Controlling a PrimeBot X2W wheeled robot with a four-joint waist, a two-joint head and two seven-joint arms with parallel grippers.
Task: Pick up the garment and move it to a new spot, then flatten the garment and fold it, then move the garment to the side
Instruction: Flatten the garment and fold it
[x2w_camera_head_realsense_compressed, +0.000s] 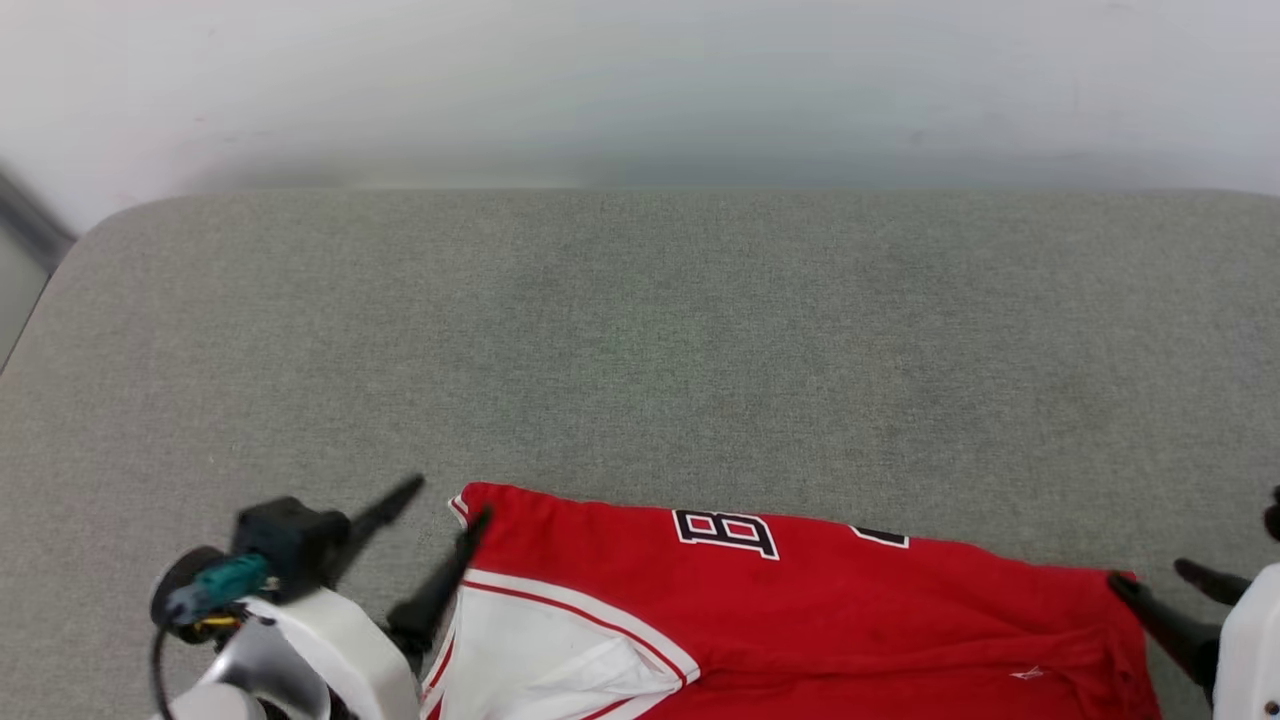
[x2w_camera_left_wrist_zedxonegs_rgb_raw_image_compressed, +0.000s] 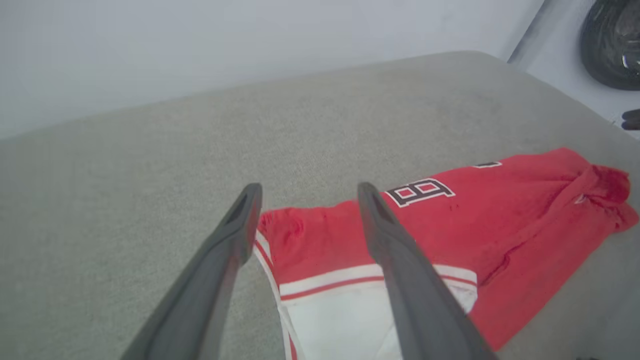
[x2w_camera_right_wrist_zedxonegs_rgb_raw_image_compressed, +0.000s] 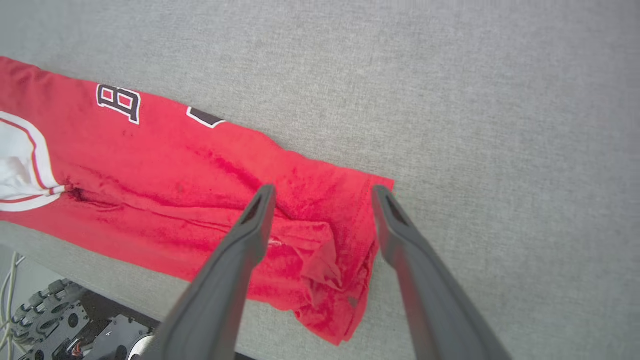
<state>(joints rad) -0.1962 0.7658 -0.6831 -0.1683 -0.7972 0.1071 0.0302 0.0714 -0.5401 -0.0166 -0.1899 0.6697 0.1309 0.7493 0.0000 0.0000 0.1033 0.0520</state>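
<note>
Grey fabric worktop (x2w_camera_head_realsense_compressed: 640, 330) carries garment (x2w_camera_head_realsense_compressed: 800, 620) along near edge, long axis left-right; left gripper (x2w_camera_head_realsense_compressed: 447, 503) at sleeve end, right gripper (x2w_camera_head_realsense_compressed: 1148, 574) at hem end; both jaws apart, holding nothing.

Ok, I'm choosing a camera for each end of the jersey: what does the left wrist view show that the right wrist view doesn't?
Left wrist view: the left gripper, open, at the striped corner of the garment, a pale wall behind, a dark round object upper right. Right wrist view: the right gripper, open above the bunched red end, wheeled machinery beyond the grey surface. Shared: the garment, its letter B, white sleeve, that surface.
</note>
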